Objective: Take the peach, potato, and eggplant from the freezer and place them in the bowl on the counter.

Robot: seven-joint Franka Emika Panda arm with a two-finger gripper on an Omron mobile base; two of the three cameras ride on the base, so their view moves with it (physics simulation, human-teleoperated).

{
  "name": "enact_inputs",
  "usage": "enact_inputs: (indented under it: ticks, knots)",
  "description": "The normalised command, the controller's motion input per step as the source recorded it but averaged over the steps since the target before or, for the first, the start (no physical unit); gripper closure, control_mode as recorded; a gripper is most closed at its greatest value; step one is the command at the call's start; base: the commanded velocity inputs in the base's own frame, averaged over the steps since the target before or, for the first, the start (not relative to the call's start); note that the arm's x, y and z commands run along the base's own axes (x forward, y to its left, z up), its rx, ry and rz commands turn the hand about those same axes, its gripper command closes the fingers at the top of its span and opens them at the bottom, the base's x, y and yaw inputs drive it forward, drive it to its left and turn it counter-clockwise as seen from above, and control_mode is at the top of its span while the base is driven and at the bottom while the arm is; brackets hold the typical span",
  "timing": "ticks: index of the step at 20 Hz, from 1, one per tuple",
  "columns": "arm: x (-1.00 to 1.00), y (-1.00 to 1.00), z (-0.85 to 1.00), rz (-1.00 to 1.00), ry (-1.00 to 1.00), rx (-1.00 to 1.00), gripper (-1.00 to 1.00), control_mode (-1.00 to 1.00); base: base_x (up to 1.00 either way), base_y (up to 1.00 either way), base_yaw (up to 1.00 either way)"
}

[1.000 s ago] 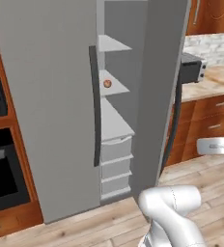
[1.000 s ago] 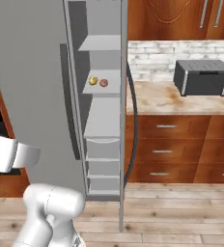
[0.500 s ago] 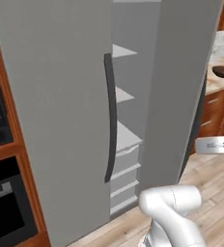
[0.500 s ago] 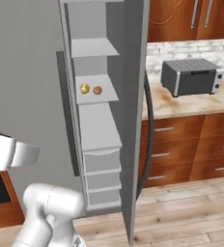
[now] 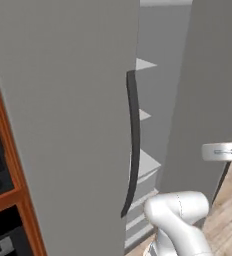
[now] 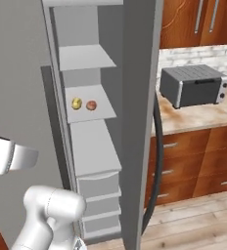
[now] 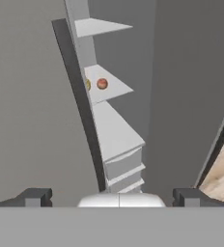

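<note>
The tall matte-grey freezer (image 6: pixel 135 122) stands open, its grey door filling the left of the left base view, pale shelves showing at centre in the right base view. On the middle shelf, upper left of that frame, sit the small pale-yellow potato (image 6: pixel 76 103) and, just beside it, the small reddish-orange peach (image 6: pixel 91 105); no eggplant can be made out. Both look light and firm, the peach probably smooth and easily bruised, so a gentle pinch across the widest middle seems best. The two-finger gripper (image 7: pixel 114 197) is spread wide, holding nothing, well short of the shelf. Against the earlier pictures the whole scene has enlarged and shifted: the base has driven closer to the freezer.
</note>
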Motion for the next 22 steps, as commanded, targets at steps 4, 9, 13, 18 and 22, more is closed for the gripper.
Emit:
enact_inputs:
  ticks: [4,9,13,18,22]
  knots:
    - [0.00,0.00,0.00,0.00,0.00,0.00,-1.00,1.00,0.86,-0.19,-0.04]
    - [0.00,0.00,0.00,0.00,0.00,0.00,-1.00,1.00,0.66,-0.34,0.07]
    - [0.00,0.00,0.00,0.00,0.00,0.00,-1.00,1.00,0.39,-0.53,0.30]
    - [0.00,0.00,0.00,0.00,0.00,0.00,-1.00,1.00,0.29,-0.35,0.30]
    - [0.00,0.00,0.00,0.00,0.00,0.00,-1.00,1.00,0.41,-0.11,0.29]
